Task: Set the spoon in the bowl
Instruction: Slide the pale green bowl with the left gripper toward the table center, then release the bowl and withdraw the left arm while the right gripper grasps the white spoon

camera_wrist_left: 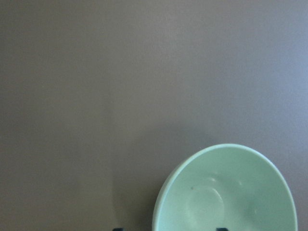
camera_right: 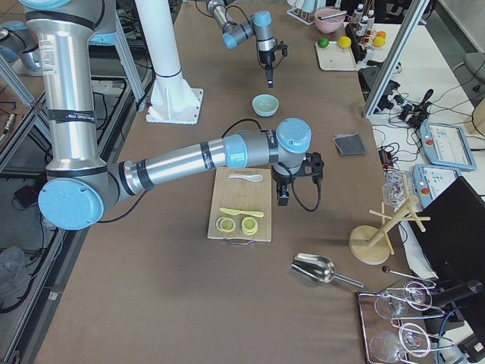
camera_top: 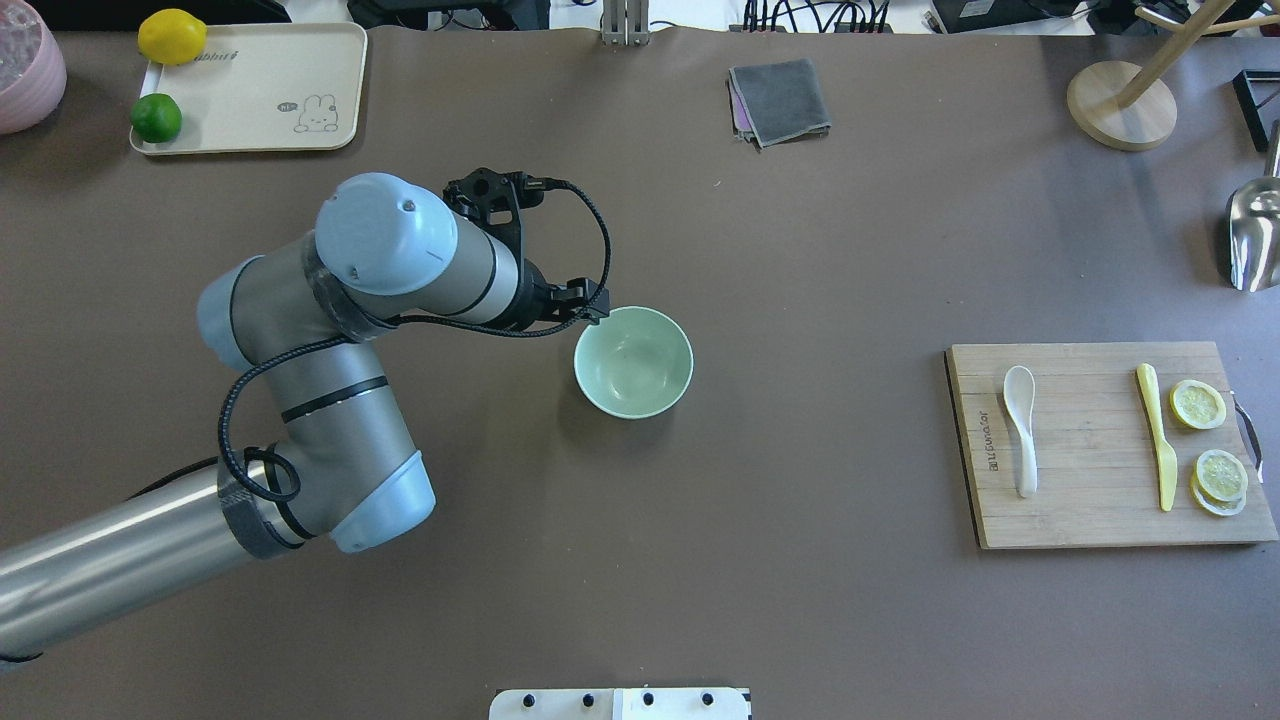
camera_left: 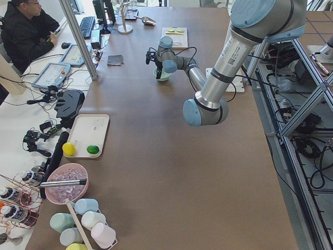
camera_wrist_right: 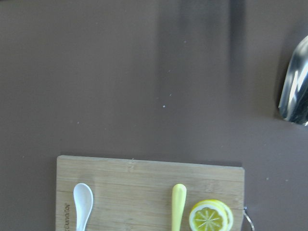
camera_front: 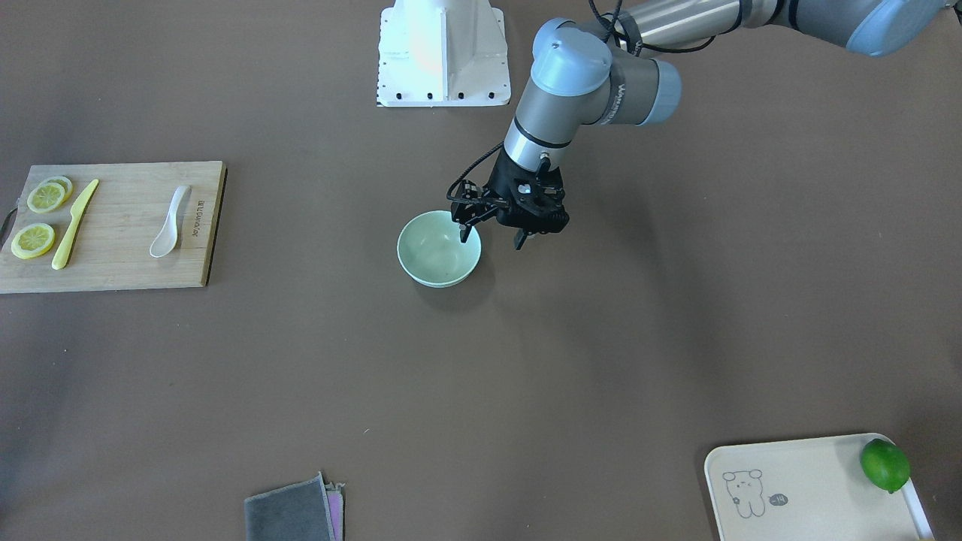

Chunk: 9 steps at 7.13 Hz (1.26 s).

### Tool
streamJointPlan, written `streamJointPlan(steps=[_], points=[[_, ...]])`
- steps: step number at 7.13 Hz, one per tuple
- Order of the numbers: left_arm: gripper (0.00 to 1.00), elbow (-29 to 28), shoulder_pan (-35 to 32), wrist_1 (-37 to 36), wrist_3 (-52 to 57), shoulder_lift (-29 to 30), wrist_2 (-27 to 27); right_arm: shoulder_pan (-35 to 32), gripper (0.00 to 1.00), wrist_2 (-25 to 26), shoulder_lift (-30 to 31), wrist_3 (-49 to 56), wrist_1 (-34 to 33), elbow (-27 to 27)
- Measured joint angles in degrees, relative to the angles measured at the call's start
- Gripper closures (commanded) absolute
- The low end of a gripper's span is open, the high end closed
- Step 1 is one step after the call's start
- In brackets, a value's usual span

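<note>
The left hand [camera_front: 493,237] shows in the front-facing view with its fingers spread and nothing between them. One fingertip is over the inside of the mint-green bowl [camera_front: 432,254] and the other is outside its rim. The spoon [camera_front: 168,225] lies well apart from that hand, flat on a wooden cutting board [camera_front: 128,259], with a yellow knife [camera_front: 73,225] and lemon slices [camera_front: 33,240] farther off still.

From overhead, we see the wrist covering most of the left hand. The empty bowl [camera_top: 633,362] stands on the brown worktop [camera_top: 800,550] just beyond it, and the spoon [camera_top: 1021,425] is far across on the board.

From the robot's right, the left hand [camera_right: 269,80] hangs above the bowl [camera_right: 265,105], clear of it. The right hand [camera_right: 283,199] points down just beside the board's edge, near the spoon [camera_right: 248,177]. We cannot tell whether its fingers are spread or pressed together.

The left wrist camera shows the bowl [camera_wrist_left: 226,192] directly below, with two dark fingertips [camera_wrist_left: 118,229] at the bottom edge.

The right wrist camera shows the spoon [camera_wrist_right: 82,204] and the knife [camera_wrist_right: 178,207] on the board below, and a metal scoop [camera_wrist_right: 293,86] off to one side.
</note>
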<state>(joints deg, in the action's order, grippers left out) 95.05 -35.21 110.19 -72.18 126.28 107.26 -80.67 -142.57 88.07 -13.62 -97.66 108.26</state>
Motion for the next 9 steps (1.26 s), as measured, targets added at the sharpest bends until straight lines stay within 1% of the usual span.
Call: streamJointPlan(steps=[1, 2, 3, 4, 5, 6, 7, 9], points=[[0.02, 1.9, -3.2, 0.0, 1.9, -2.2, 2.0, 4.0, 0.0, 1.2, 1.4, -4.9, 1.6, 2.9], [0.02, 3.8, -5.8, 0.0, 5.9, -4.6, 2.9, 7.7, 0.0, 2.5, 3.6, -10.2, 6.8, 4.2], [0.02, 4.9, -8.1, 0.1, 10.1, -6.4, 3.3, 11.9, 0.0, 4.5, 5.7, -17.8, 14.3, 4.7], [0.02, 5.3, -10.1, 0.1, 12.5, -7.3, 3.6, 17.2, 0.0, 7.1, 6.7, -27.5, 21.2, 4.8], [0.02, 5.2, -11.5, -0.1, 14.5, -7.6, 3.7, 22.4, 0.0, 10.0, 6.9, -36.2, 24.8, 4.7], [0.02, 4.9, -12.7, -0.6, 16.9, -7.6, 4.0, 27.4, 0.02, 13.7, 6.8, -42.5, 26.3, 4.4], [0.02, 4.2, -13.6, -1.0, 18.8, -7.7, 4.2, 30.8, 0.02, 16.4, 6.7, -45.4, 27.0, 3.7], [0.02, 2.9, -14.1, -1.2, 20.1, -7.7, 4.4, 34.2, 0.02, 18.2, 6.6, -46.9, 27.5, 2.2]])
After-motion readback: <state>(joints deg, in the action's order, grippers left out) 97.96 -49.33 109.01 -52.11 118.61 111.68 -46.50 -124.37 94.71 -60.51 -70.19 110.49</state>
